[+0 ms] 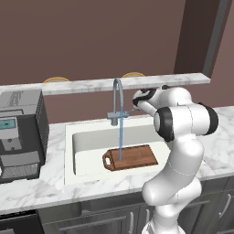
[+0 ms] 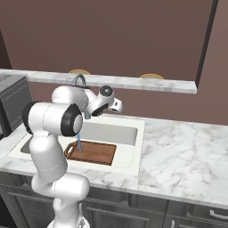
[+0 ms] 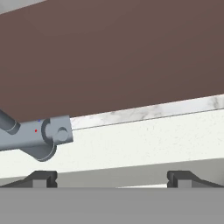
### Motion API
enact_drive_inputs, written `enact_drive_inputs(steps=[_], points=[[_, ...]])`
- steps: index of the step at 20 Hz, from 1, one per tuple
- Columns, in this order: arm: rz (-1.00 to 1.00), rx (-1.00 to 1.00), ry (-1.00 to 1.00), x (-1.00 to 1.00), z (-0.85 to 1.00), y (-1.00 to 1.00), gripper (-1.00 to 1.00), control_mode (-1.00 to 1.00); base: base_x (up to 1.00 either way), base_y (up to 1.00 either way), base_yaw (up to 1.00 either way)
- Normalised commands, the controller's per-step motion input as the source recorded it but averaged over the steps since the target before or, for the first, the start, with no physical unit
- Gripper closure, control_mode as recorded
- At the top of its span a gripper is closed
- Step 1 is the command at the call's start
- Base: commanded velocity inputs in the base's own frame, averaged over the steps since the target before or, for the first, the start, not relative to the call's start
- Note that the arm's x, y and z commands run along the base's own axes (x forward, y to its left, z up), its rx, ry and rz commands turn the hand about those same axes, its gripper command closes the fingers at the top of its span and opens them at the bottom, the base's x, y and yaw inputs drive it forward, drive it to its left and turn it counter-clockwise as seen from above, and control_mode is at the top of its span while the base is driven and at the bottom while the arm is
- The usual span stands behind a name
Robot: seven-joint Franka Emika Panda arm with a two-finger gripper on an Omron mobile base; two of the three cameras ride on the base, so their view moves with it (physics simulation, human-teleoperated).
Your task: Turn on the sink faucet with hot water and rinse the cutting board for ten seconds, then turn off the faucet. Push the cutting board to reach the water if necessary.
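Here the water (image 1: pixel 121 137) runs in a thin light-blue stream from the arched spout of the sink faucet (image 1: pixel 118 98) straight down onto the cutting board (image 1: pixel 132 157), landing near the board's left, handle end. The board lies flat on the floor of the sink (image 1: pixel 87 141), toward the near wall and somewhat right of the basin's middle, with its rounded handle pointing left. The sink is set in the white marble counter (image 1: pixel 215 151). The gripper (image 2: pixel 116 105) is held up at the far side of the basin, just right of the faucet's base post, clear of the board and the stream. In the hand view the two dark fingertips (image 3: pixel 41 178) stand far apart, so the jaws are spread wide with nothing between them; the faucet's grey base and side lever appear at that view's left, beside the left tip but apart from it. On the counter to the left of the sink stands a dark grey coffee machine (image 1: pixel 20 135). A marble ledge (image 1: pixel 137 83) runs along the brown wall behind the faucet.
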Motion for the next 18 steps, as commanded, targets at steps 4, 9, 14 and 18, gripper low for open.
enact_drive_inputs(steps=[4,9,14,18], points=[[0.0,0.0,0.0,0.0,0.0,0.0,-1.0,-1.0,0.0,0.0,0.0],[0.0,0.0,0.0,0.0,0.0,0.0,-1.0,-1.0,0.0,0.0,0.0],[0.0,0.0,0.0,0.0,0.0,0.0,-1.0,-1.0,0.0,0.0,0.0],[0.0,0.0,0.0,0.0,0.0,0.0,-1.0,-1.0,0.0,0.0,0.0]])
